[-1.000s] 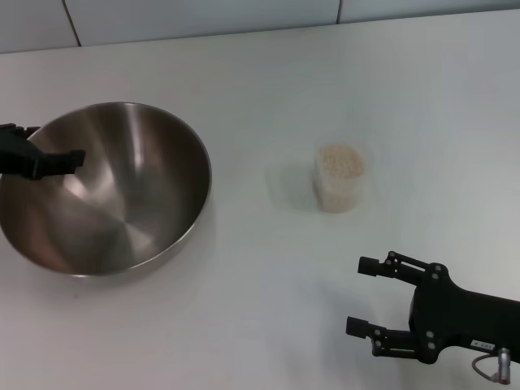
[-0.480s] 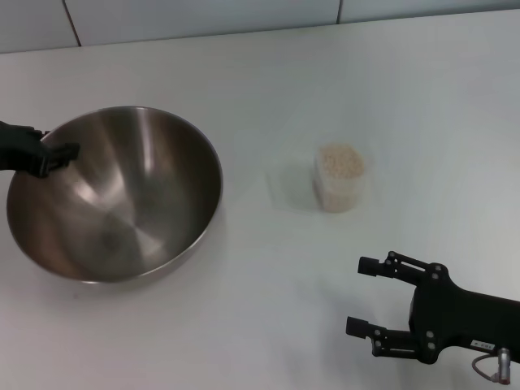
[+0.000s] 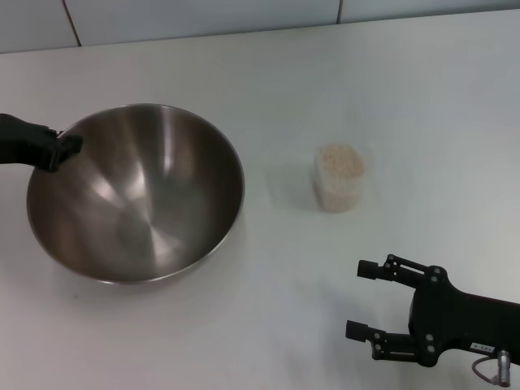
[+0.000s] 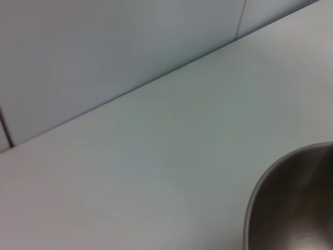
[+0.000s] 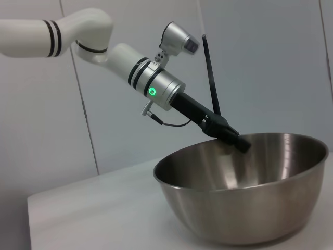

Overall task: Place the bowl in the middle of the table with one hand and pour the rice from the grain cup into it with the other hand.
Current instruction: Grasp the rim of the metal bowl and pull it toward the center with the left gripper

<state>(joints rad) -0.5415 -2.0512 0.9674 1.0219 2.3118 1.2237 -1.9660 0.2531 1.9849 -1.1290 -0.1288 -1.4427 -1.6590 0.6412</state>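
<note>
We are gripping the bowl (image 3: 136, 193) by its far left rim with our left gripper (image 3: 63, 148), the black fingers clamped over the edge where the steel meets them. In the right wrist view the same left gripper (image 5: 237, 140) is reaching down from its silver-white arm and pinching the rim of the bowl (image 5: 244, 192), which is sitting slightly tilted, its held side a little higher than the other. The bowl is lying on the left part of the table (image 3: 268, 73), its shiny inside turned up toward the head camera. In the left wrist view we are seeing only a curved piece of the bowl (image 4: 291, 203) against the white tabletop, with the pale wall (image 4: 104, 47) behind. The grain cup (image 3: 339, 179) is standing upright to the right of the bowl and well apart from it, and the rice (image 3: 340, 161) is filling it nearly to the mouth. We are keeping our right gripper (image 3: 363, 298) low at the near right of the table, its two fingers spread wide apart and holding nothing, well short of the cup.
</note>
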